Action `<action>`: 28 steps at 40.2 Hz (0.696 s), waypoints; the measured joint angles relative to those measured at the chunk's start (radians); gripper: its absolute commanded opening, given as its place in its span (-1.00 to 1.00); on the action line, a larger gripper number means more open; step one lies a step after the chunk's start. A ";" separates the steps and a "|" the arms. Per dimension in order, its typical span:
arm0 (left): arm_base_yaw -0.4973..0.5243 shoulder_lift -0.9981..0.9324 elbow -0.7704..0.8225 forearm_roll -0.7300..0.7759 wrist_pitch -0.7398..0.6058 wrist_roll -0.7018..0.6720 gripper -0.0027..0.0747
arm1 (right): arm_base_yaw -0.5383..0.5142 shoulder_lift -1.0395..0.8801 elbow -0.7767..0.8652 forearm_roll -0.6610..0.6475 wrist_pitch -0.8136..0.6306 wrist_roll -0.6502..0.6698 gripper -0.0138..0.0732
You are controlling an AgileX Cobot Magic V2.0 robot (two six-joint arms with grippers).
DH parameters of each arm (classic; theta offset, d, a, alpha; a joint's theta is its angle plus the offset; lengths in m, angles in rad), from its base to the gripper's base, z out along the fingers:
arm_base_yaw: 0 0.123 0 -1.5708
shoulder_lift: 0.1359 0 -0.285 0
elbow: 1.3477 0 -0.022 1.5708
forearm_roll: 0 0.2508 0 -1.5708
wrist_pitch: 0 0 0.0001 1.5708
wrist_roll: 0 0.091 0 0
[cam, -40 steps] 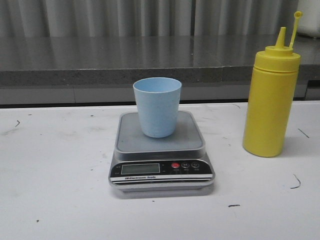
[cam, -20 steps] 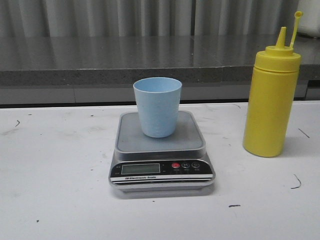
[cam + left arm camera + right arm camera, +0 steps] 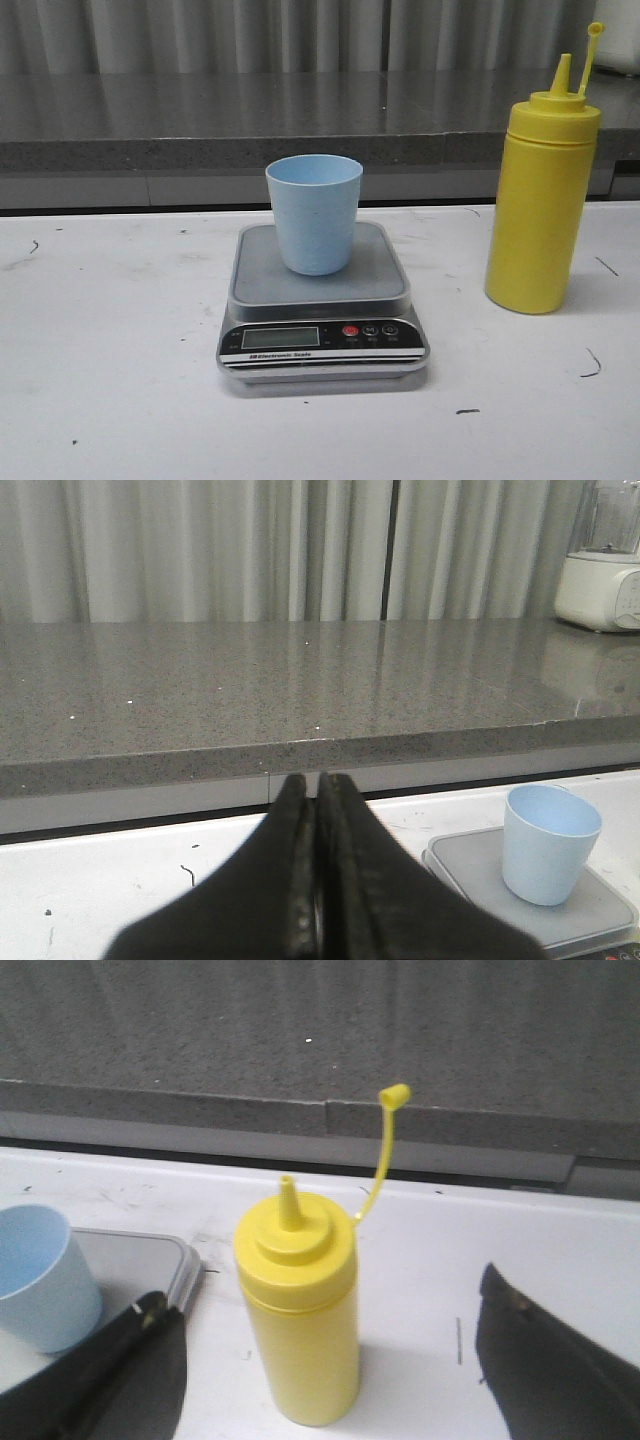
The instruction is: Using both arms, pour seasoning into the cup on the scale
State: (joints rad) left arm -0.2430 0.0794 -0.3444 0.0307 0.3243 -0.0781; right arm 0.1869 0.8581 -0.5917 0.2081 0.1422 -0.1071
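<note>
The bottle (image 3: 541, 195) stands upright on the table (image 3: 110, 380), to the right of the scale (image 3: 322, 305) and apart from it, its cap (image 3: 596, 30) off the nozzle (image 3: 563, 72) and hanging up on its tether. It looks like soft squeeze plastic, smooth and opaque, so how full or heavy it is cannot be told. The wall will likely give under pressure and could spurt through the open nozzle if clamped hard. The straight body around mid-height seems the best place to hold; the shoulder and nozzle taper and would slip.

The right gripper (image 3: 335, 1360) has its fingers spread wide, still short of the bottle, touching nothing. The cup (image 3: 314, 213) sits upright on the scale's platform, light and easy to tip if knocked. The left gripper (image 3: 317, 800) has its fingers pressed together with nothing between them, off to the cup's side and well apart from it.
</note>
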 measured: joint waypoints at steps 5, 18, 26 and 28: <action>0.000 0.000 0.000 0.000 0.000 0.000 -0.98 | 0.053 0.068 0.014 0.002 -0.082 0.000 0.70; 0.000 0.000 0.000 0.000 0.000 0.000 -0.98 | 0.076 0.228 0.247 0.004 -0.389 0.000 0.70; 0.000 0.000 0.000 0.000 0.000 0.000 -0.98 | 0.076 0.383 0.292 0.006 -0.534 0.043 0.70; 0.000 0.000 0.000 0.000 0.000 0.000 -0.98 | 0.076 0.417 0.292 0.006 -0.587 0.053 0.70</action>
State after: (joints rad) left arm -0.2430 0.0794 -0.3444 0.0307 0.3243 -0.0781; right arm 0.2626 1.2747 -0.2993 0.2140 -0.4453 -0.0538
